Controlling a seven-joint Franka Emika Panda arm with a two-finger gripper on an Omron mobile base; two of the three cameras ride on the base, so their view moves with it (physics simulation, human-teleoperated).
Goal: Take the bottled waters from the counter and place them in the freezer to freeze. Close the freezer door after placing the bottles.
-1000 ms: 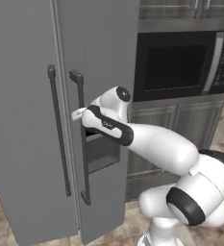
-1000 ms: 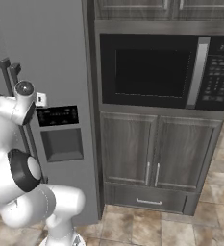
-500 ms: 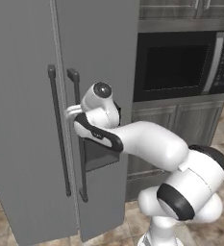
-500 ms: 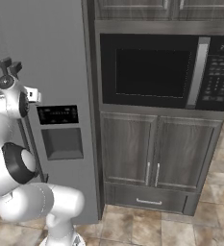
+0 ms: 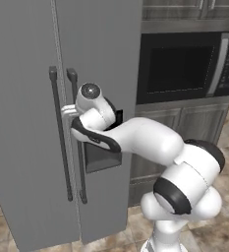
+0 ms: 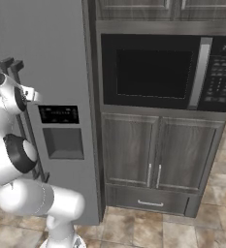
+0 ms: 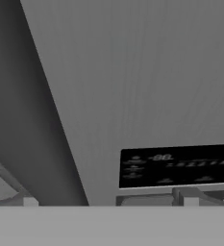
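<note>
Gripper at nearly closed freezer door handles

Gripper (image 5: 67, 111) is held with jaws spread wide, nothing grasped, beside the two vertical bar handles. Other refrigerator door (image 5: 22, 123) is seen shut at 9 o'clock of it; freezer door (image 6: 61, 140), with the dispenser, stands slightly ajar at 3 o'clock. Microwave (image 6: 158, 72) and cabinets (image 6: 153, 155) are set farther off, at 3 o'clock.

Flanking base views; hand close on refrigerator (image 7: 132, 86)

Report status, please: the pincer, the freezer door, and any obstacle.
Pincer open, empty, beside the handles. Freezer door nearly shut, its bar handle not gripped. No bottled waters in sight. Nothing in the way.
</note>
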